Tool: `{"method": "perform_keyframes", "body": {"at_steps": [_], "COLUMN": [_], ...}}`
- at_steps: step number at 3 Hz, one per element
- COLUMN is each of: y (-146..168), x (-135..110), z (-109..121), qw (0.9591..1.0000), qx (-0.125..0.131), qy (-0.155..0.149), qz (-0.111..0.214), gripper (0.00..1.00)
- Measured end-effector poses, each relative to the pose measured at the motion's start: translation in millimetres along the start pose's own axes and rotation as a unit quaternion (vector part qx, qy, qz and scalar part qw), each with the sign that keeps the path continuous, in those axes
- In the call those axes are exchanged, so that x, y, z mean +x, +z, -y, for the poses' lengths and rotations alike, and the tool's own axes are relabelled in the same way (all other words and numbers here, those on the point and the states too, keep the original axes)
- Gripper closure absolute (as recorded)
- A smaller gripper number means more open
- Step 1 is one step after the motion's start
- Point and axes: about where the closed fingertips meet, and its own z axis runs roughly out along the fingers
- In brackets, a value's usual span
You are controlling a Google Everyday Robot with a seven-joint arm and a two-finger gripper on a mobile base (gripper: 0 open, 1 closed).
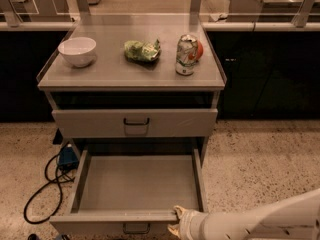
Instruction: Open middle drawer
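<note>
My pale gripper sits against the front rim of the wide grey metal middle drawer, which stretches left of it, pulled well out. The gripper's fingers are parting. Opening looks about done; next I'd finish letting go and back away.
</note>
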Motion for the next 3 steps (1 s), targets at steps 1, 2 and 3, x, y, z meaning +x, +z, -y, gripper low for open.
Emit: {"method": "perform_keyframes", "body": {"at_steps": [1,2,3], "y": [0.0,0.0,0.0], "x": [0.0,0.0,0.0], "z": [0.0,0.0,0.0], "qw": [1.0000,1.0000,1.0000], "qx": [0.000,0.000,0.000], "qy": [0.000,0.000,0.000], "qz": [0.000,0.000,0.000], "gripper": [0.58,0.35,0.11]}}
